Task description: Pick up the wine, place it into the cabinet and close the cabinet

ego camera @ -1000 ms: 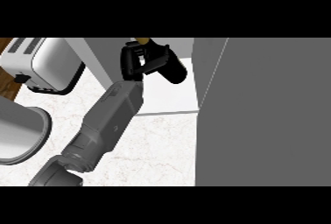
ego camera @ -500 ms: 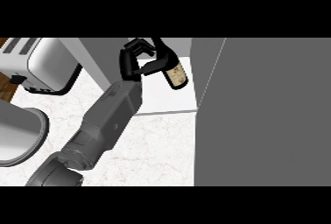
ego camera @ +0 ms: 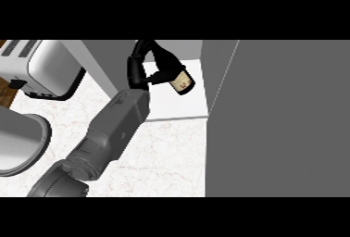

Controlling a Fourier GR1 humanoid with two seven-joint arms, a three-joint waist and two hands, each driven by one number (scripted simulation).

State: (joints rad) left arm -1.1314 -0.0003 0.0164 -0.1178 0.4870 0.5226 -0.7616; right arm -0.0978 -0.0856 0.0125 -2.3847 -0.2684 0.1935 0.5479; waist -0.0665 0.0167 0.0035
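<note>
Since a moment before, more of the bottle showed, tilted. Nearest lay the marbled white worktop; farther on, the left hand curled black fingers round the dark, labelled bottle inside the grey cabinet.

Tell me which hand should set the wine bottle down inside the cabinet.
Left. The black left hand is curled round the dark glass wine bottle with a cream label, inside the white cabinet opening. The right hand is not in view, and the grey cabinet door fills that side.
</note>
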